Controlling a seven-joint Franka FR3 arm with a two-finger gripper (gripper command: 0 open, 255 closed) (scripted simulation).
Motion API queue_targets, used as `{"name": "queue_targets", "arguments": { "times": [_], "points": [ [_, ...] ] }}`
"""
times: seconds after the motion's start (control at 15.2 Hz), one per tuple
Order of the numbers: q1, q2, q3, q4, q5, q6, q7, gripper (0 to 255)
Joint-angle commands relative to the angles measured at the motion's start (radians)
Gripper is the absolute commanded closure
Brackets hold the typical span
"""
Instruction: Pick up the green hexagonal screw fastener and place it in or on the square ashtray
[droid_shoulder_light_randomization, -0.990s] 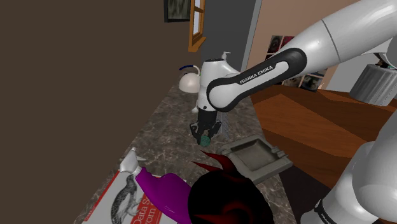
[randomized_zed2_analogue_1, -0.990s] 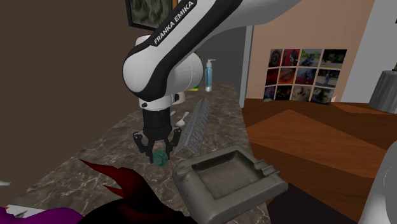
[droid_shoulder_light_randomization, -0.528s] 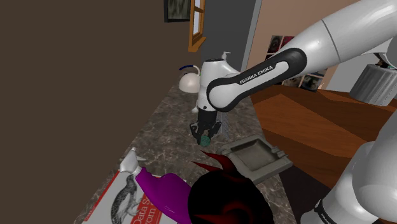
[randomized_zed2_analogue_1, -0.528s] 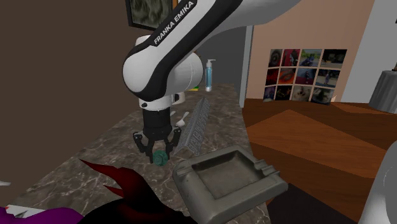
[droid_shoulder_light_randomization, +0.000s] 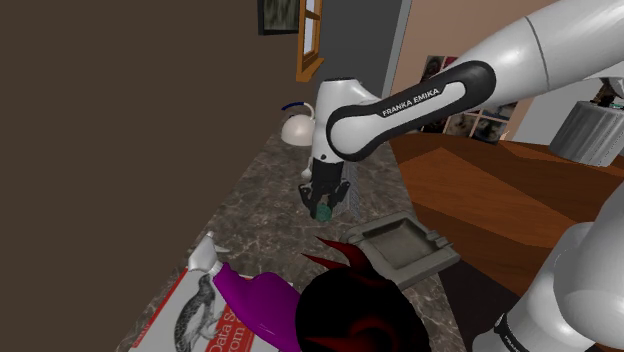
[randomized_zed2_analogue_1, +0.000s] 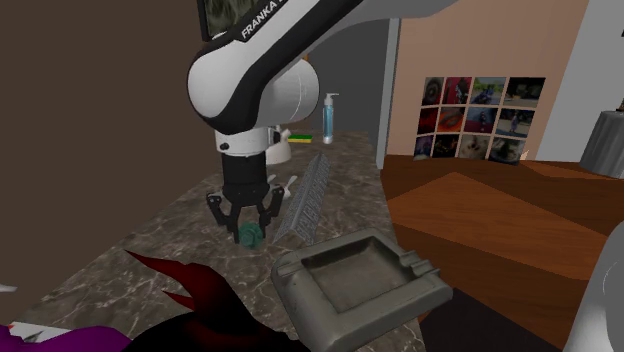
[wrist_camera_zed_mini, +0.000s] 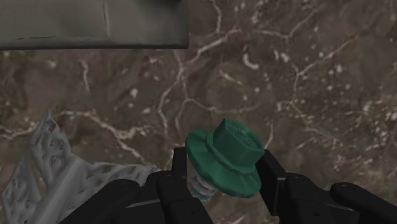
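Wrist view: the black end effector (wrist_camera_zed_mini: 224, 184) is closed on a green hexagonal screw fastener (wrist_camera_zed_mini: 230, 151). Its two fingers clasp the flanged head from either side, and a pale threaded shank shows between them. Beneath lies a dark marbled worktop (wrist_camera_zed_mini: 305, 76). In the second exterior view the fastener hangs in the fingers above the worktop, seemingly clear of it, though the gap is hard to judge. The square grey ashtray (randomized_zed2_analogue_1: 300, 268) sits nearby, toward that view's lower right, apart from the fastener. A grey perforated rack (randomized_zed2_analogue_1: 310, 195) lies just beside the end effector, on that view's right.
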Motion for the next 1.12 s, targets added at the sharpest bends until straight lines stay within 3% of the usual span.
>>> {"name": "queue_targets", "arguments": {
  "times": [0.0, 0.99, 1.06],
  "points": [
    [-0.001, -0.014, -0.001, 0.014, 0.002, -0.028, -0.001, 255],
    [-0.004, -0.084, -0.006, 0.144, 0.010, -0.227, 0.000, 255],
    [-0.005, -0.125, -0.010, 0.101, 0.019, -0.225, -0.009, 255]
  ]
}}
